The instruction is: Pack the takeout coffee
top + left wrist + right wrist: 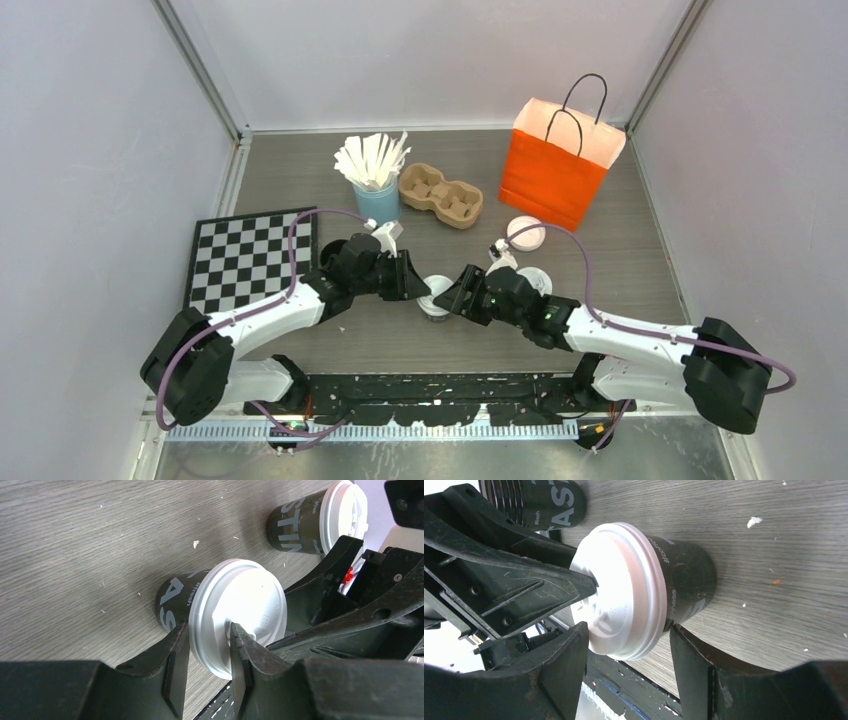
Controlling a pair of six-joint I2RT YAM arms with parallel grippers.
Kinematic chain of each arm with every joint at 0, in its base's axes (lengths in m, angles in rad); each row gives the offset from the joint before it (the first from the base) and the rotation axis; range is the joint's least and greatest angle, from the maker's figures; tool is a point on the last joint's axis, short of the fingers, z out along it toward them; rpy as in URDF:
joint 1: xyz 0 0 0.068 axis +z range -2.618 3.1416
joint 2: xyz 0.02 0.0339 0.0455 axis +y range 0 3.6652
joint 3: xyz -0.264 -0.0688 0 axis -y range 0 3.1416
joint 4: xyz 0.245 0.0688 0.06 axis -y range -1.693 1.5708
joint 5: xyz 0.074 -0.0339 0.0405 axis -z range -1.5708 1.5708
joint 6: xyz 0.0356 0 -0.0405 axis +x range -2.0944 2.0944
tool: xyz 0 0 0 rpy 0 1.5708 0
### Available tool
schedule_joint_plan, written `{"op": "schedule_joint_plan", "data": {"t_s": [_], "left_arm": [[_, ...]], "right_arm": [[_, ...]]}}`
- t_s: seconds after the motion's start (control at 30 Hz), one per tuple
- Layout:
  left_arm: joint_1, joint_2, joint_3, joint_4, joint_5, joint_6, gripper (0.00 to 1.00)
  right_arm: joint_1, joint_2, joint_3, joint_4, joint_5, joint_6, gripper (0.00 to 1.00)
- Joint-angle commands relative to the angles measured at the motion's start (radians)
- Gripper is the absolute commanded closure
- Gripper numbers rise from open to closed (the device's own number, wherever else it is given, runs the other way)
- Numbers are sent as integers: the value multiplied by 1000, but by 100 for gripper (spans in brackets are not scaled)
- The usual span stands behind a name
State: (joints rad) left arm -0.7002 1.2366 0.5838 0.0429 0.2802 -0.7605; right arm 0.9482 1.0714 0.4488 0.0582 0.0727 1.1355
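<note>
Jaws, L: left gripper point(209, 639) pinches the lid rim of a small dark grey-black paper cup w/ round white plastic lid point(220, 607). One finger sits outside the rim, the other presses on the lid top.
Jaws, R: right gripper point(626, 630) is spread wide, one finger to each side of the same cup. Firm contact can't be confirmed.
Cup location: upright on the table, near centre, between the two grippers, well apart from the bag.

Items, largest down:
1. Grey wood-grain table point(620, 260): pale specks on surface.
2. Black-and-white chequered board point(250, 260): lies flat, L side, beside the left arm.
3. Orange paper bag w/ black cord handles point(555, 175): upright, mouth open, far R.
4. Brown moulded-pulp two-well carrier point(440, 195): lies flat, between bag and blue cup.
5. Light-blue cup of white sticks point(377, 195): upright, just beside carrier's L end.
6. Second dark lidded cup point(537, 278): upright, just beyond the right arm, apart from the gripped cup. Pale lettering on its side in the left wrist view.
7. White round lidded item point(525, 233): near the bag's foot. Body not visible from above.
</note>
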Motion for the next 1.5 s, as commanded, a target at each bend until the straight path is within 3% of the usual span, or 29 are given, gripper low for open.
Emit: {"op": "schedule_joint_plan", "data": {"t_s": [0.0,0.57,0.83,1.07,1.27,1.47], "left_arm": [[3,15,-45,-133,-119,44,67],[4,53,-33,-159,-141,73,68],[3,60,-33,-165,-146,73,68],[3,64,-21,-141,-101,104,68],[4,64,8,-149,-10,218,68],[4,73,7,-80,57,240,67]], "right_arm": [[16,43,10,134,65,36,36],[16,84,-96,198,163,63,58],[17,112,-152,242,170,89,62],[19,62,-86,183,152,24,59],[-2,-144,78,-157,196,-188,36],[-140,-154,177,-255,24,-327,38]]}}
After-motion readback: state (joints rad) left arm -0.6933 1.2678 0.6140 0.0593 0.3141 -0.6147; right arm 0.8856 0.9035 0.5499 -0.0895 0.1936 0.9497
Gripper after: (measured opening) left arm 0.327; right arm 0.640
